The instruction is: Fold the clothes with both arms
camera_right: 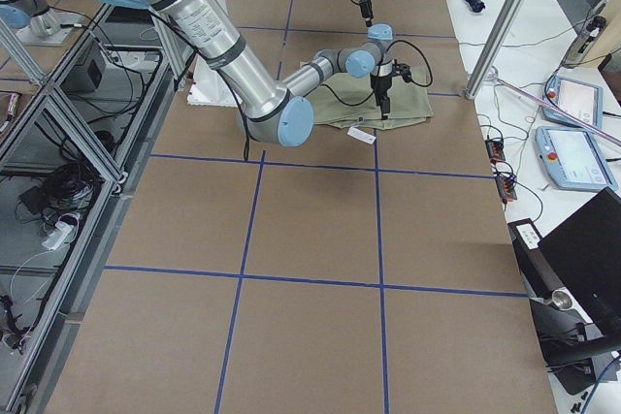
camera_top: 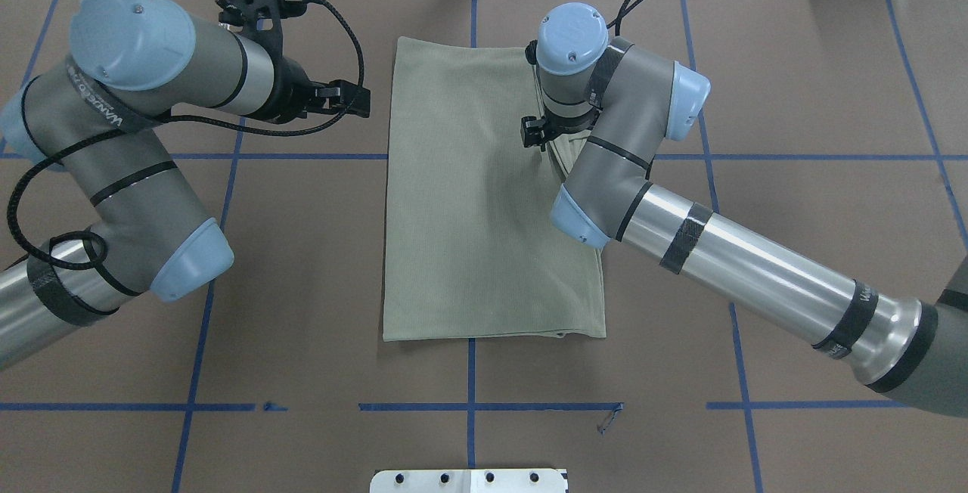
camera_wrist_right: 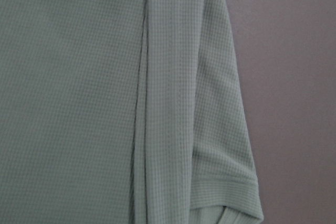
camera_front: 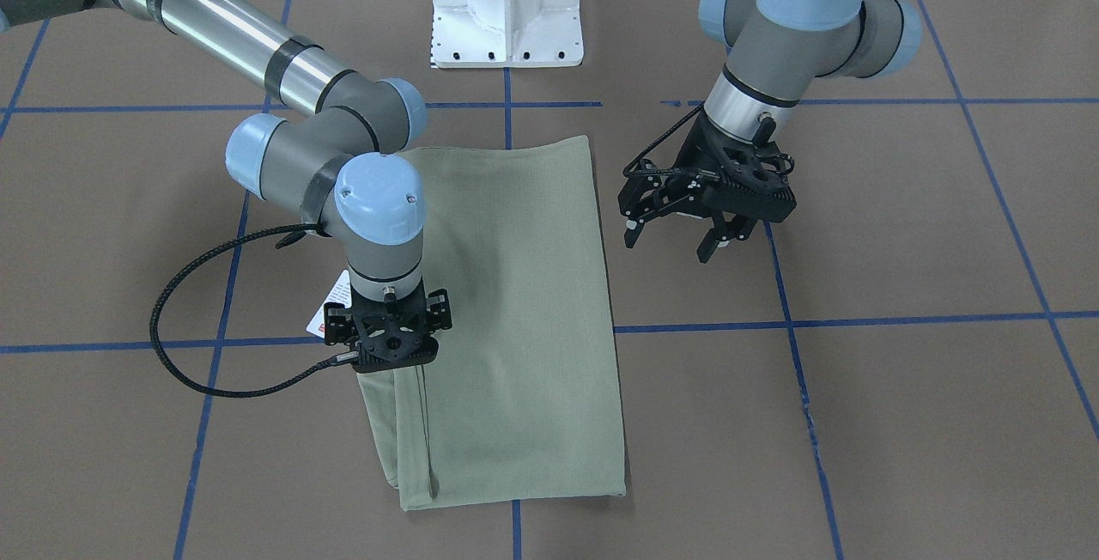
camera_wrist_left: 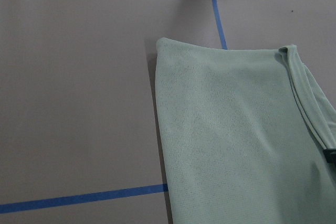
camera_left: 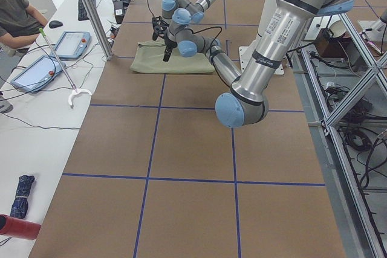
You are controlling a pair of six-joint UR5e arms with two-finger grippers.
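Observation:
The pale sage-green shirt (camera_front: 515,302) lies flat on the table, folded into a long rectangle (camera_top: 484,213). A folded sleeve lies along its edge in the right wrist view (camera_wrist_right: 210,129). The white hang tag (camera_front: 330,307) pokes out beside that edge. My right gripper (camera_front: 388,354) points straight down at this sleeve edge (camera_top: 538,136). Its fingertips are hidden, but it is open. My left gripper (camera_front: 670,246) is open and empty. It hovers beside the shirt's other long edge (camera_top: 361,100). The left wrist view shows the shirt (camera_wrist_left: 236,140) from the side.
The white pedestal base (camera_front: 506,10) stands behind the shirt. Blue tape lines (camera_front: 859,319) cross the brown table. A side table with tablets (camera_left: 72,43), a metal post (camera_left: 91,10) and a seated person (camera_left: 15,13) lie beyond the table's far edge.

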